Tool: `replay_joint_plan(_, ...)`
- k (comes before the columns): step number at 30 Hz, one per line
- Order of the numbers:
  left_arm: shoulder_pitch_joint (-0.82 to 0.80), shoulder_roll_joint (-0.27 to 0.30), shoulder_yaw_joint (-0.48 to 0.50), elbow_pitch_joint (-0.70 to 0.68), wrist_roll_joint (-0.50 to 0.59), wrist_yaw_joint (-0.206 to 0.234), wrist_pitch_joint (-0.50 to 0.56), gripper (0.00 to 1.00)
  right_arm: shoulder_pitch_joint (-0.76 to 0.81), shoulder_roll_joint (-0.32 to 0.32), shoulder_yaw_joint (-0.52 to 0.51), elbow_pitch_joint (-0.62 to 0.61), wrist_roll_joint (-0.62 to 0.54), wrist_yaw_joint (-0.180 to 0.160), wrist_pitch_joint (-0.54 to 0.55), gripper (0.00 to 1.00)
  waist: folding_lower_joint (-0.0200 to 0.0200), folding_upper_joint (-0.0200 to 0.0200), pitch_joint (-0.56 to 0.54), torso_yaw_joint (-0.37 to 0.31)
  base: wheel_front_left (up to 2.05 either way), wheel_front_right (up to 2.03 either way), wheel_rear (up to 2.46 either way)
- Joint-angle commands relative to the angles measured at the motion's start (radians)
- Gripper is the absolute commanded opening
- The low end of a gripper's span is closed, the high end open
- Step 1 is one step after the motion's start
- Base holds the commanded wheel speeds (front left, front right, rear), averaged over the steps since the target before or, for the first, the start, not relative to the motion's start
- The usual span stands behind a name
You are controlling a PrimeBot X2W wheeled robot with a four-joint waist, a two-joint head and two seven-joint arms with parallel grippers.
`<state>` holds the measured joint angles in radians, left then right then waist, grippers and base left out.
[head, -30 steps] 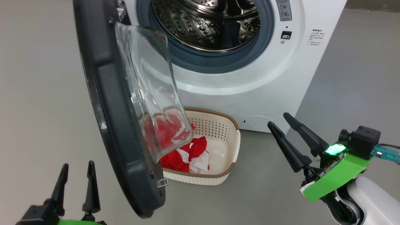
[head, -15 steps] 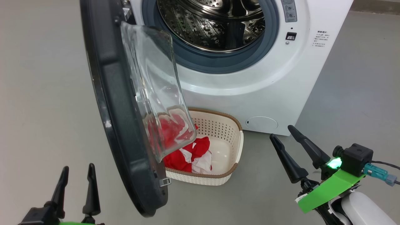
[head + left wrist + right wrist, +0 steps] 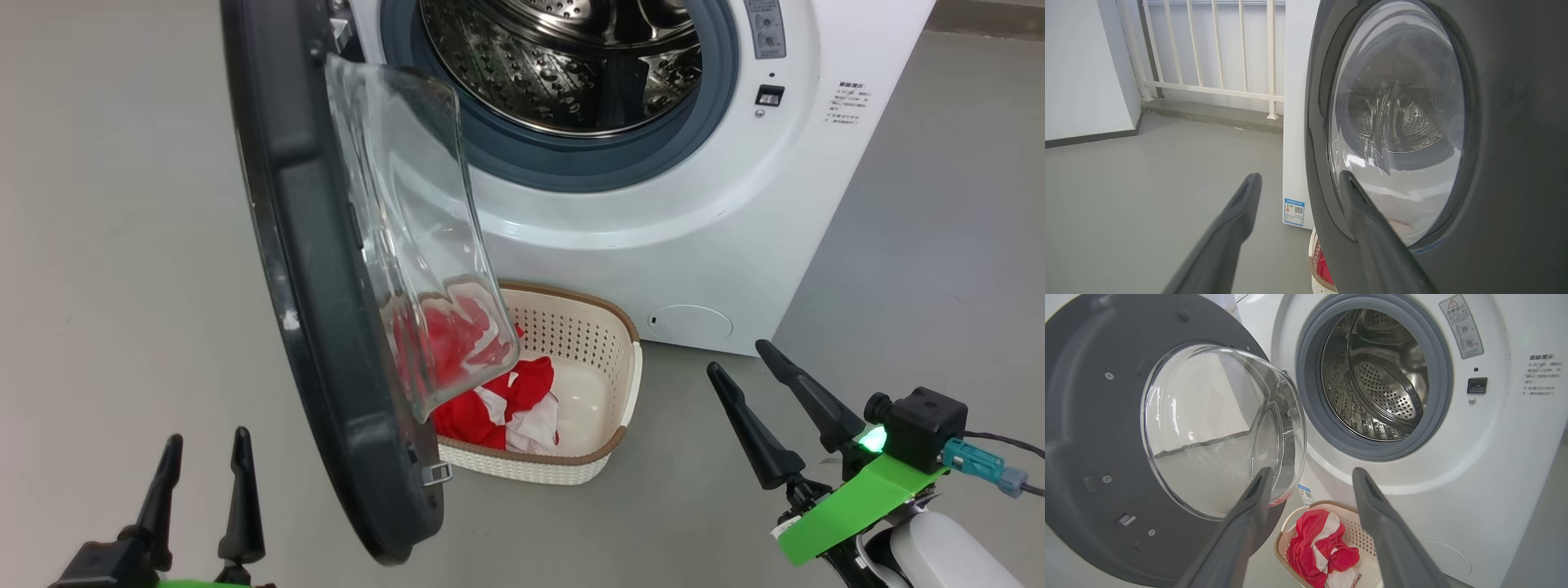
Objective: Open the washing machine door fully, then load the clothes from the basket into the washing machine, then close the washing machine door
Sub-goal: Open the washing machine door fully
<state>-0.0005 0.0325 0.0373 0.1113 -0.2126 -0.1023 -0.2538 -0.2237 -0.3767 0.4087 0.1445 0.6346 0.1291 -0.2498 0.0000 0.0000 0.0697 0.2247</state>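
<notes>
Standing open at the left side of the washing machine (image 3: pixel 735 229) in the head view, the washing machine door (image 3: pixel 326 343) has its top cut off by the frame. Its glass bowl hides the left end of the basket (image 3: pixel 580 335), which sits on the floor (image 3: pixel 98 245) against the machine's lower front edge. The clothes (image 3: pixel 531 388) lie in the basket's left half, partly seen as a red blur through the glass. The left gripper (image 3: pixel 206 438) at the lower left and the right gripper (image 3: pixel 739 356) at the lower right are both spread apart, holding nothing.

From the left wrist, the door's glossy outer face blocks most of the machine. A sliver of basket and red cloth peeks out past its left edge, near a blue label (image 3: pixel 1294 212).

From the right wrist, the perforated drum (image 3: pixel 1384 384) shows inside the grey ring, its top cut off. The basket's near end runs off the bottom edge.
</notes>
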Motion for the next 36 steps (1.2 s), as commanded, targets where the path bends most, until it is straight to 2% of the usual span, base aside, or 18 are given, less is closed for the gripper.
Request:
replay_joint_plan(1, -0.014, 0.018, 0.031, -0.021, 0.004, 0.002, -0.008, 1.0, 0.005, -0.003, 0.014, -0.023, -0.003, 0.002, -0.012, 1.0, 0.0, 0.0, 0.0, 0.0, 0.0, 0.0, 0.0)
replay_joint_plan(24, -0.013, 0.018, 0.039, -0.014, 0.008, 0.002, -0.008, 1.0, 0.02, -0.004, 0.015, -0.025, -0.001, 0.002, -0.012, 1.0, 0.0, 0.0, -0.01, 0.002, 0.0, 0.0, 0.0)
replay_joint_plan(36, -0.013, 0.018, 0.043, -0.017, 0.01, 0.003, -0.008, 1.0, 0.028, 0.003, -0.025, -0.024, -0.019, 0.002, -0.012, 1.0, 0.0, 0.0, -0.014, 0.005, 0.0, 0.0, 0.0)
